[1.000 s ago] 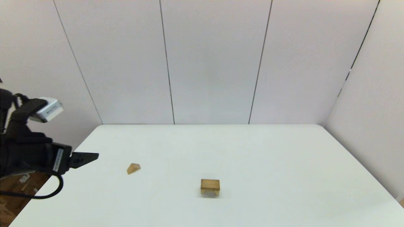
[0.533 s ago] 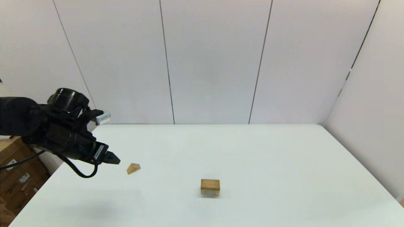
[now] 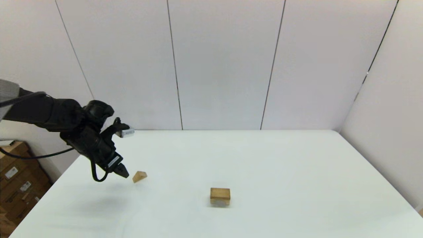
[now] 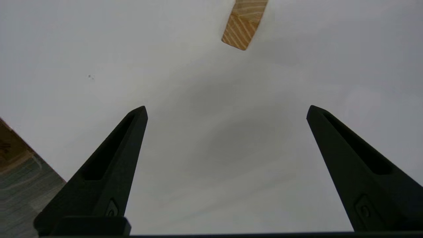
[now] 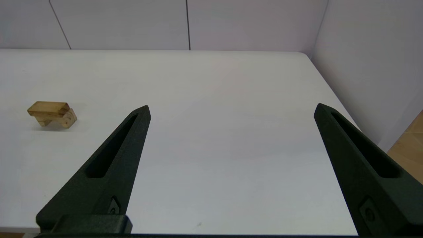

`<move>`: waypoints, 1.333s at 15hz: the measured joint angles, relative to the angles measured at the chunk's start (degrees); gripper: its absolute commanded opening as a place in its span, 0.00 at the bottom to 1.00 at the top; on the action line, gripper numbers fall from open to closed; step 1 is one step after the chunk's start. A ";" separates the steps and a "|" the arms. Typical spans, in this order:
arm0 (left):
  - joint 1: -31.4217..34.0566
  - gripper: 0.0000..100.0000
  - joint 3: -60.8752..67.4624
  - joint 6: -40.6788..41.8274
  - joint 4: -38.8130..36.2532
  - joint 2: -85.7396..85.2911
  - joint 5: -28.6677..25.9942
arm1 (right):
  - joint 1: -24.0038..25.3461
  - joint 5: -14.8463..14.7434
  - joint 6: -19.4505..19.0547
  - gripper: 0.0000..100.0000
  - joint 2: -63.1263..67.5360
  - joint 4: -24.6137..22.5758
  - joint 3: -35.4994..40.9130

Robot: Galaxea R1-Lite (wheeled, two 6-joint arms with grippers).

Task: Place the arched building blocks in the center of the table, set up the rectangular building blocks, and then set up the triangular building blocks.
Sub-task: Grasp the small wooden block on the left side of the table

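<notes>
The triangular block (image 3: 139, 176), a small tan wedge, lies on the left part of the white table (image 3: 271, 155). My left gripper (image 3: 121, 172) hangs just left of it, tilted down. In the left wrist view the left gripper (image 4: 228, 110) is open and empty, with the wedge (image 4: 244, 23) ahead of its fingertips. Near the table's middle front, the rectangular block (image 3: 220, 192) lies flat on top of the arched block (image 5: 65, 120); the slab (image 5: 49, 108) also shows in the right wrist view. My right gripper (image 5: 231, 109) is open, empty and far from the blocks; the head view does not show it.
Cardboard boxes (image 3: 16, 185) stand on the floor off the table's left edge. White wall panels (image 3: 224, 66) close the back and right sides. The table's right edge (image 5: 333, 96) runs close to the right wall.
My left arm has swung in from the left edge over the table, and its gripper has tipped down beside the triangular block. The blocks have not moved.
</notes>
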 measured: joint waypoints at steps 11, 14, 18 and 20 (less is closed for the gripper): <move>-0.17 1.00 -13.53 8.68 9.40 14.95 -3.05 | 0.00 0.00 -0.02 1.00 0.00 0.00 0.00; -0.69 1.00 -16.10 8.77 10.84 16.96 -3.00 | 0.02 0.00 0.00 1.00 0.00 0.00 0.00; -1.82 1.00 -19.30 8.73 12.00 18.77 -3.02 | 0.00 0.00 -0.02 1.00 0.00 0.00 0.00; -2.18 1.00 -21.22 8.90 12.52 19.75 -2.94 | 0.00 0.00 -0.02 1.00 0.00 0.00 0.00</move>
